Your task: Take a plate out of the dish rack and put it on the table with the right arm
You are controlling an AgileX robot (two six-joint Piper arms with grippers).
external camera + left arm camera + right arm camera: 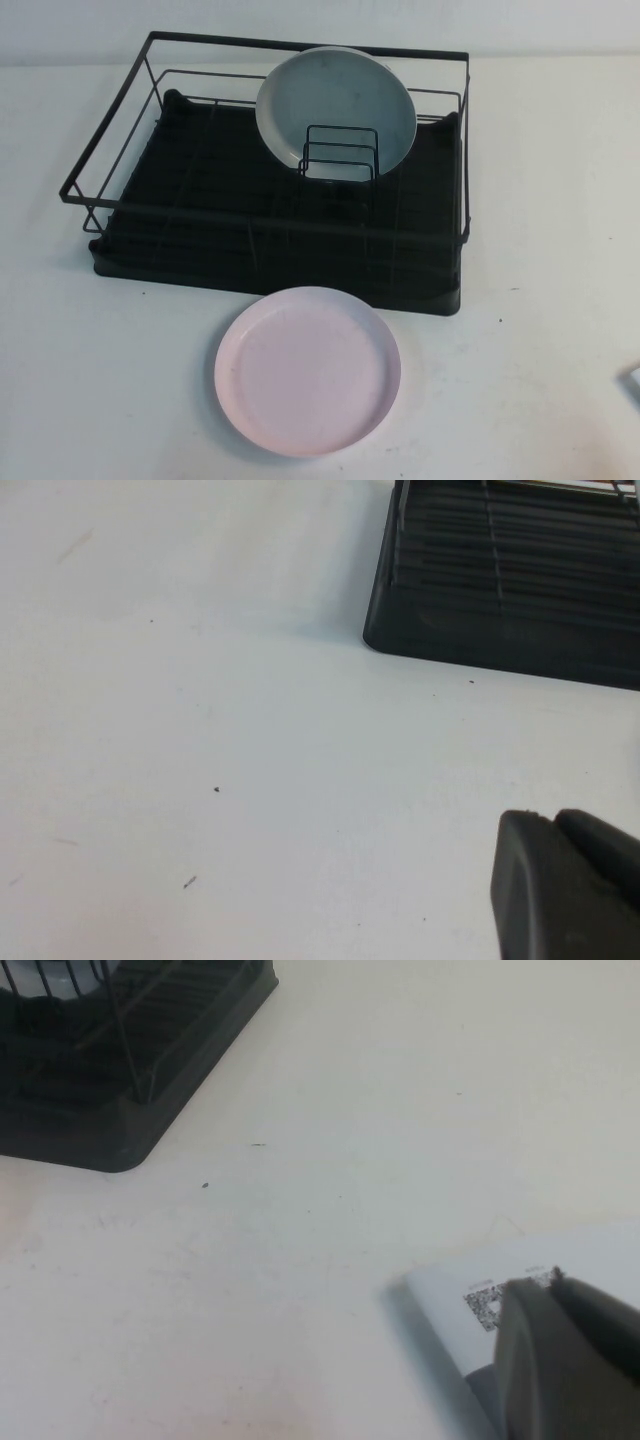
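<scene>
The pale pink plate [308, 371] lies flat on the white table [110, 390], just in front of the black dish rack [270, 250]. Neither arm shows in the high view. My right gripper [553, 1282] is shut and empty, low over the table to the right of the rack's corner [120, 1110], above a white card. My left gripper [553, 818] is shut and empty over bare table near the rack's other front corner [500, 630]. The pink plate is out of both wrist views.
A grey-green plate [336, 106] leans upright against the small wire divider [340, 155] inside the rack. A white card with a printed code [490, 1295] lies on the table under my right gripper; its edge shows at the right border of the high view [633, 384].
</scene>
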